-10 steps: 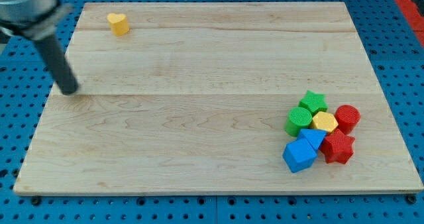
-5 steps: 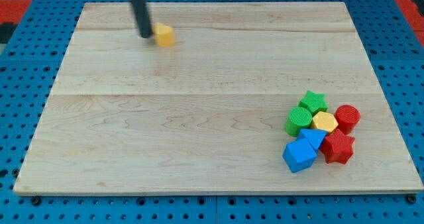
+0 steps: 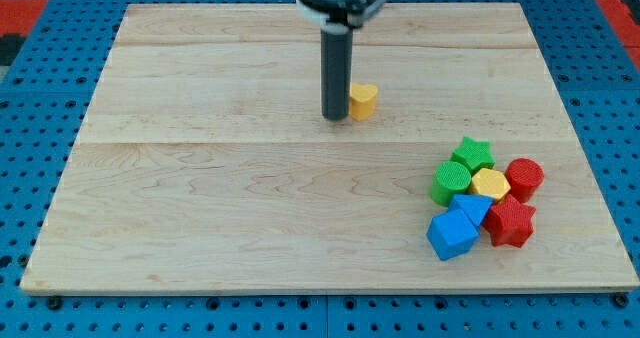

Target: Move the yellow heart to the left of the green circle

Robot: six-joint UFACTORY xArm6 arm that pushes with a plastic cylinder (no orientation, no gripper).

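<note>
Camera view: my tip (image 3: 335, 117) touching yellow heart (image 3: 363, 101) left side; heart orientation unclear.

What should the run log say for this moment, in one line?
tip: touching left side of yellow heart | heart: up-left of green circle, apart | cluster at right: untouched | step: not done

Board (image 3: 250, 208): pale wood, planked, visible grain, matt finish. Rod, down to my tip (image 3: 334, 117): dark, smooth, dull sheen. Yellow heart (image 3: 363, 100) and right-hand blocks: matt, plastic-looking; blue perforated base (image 3: 40, 98).
</note>
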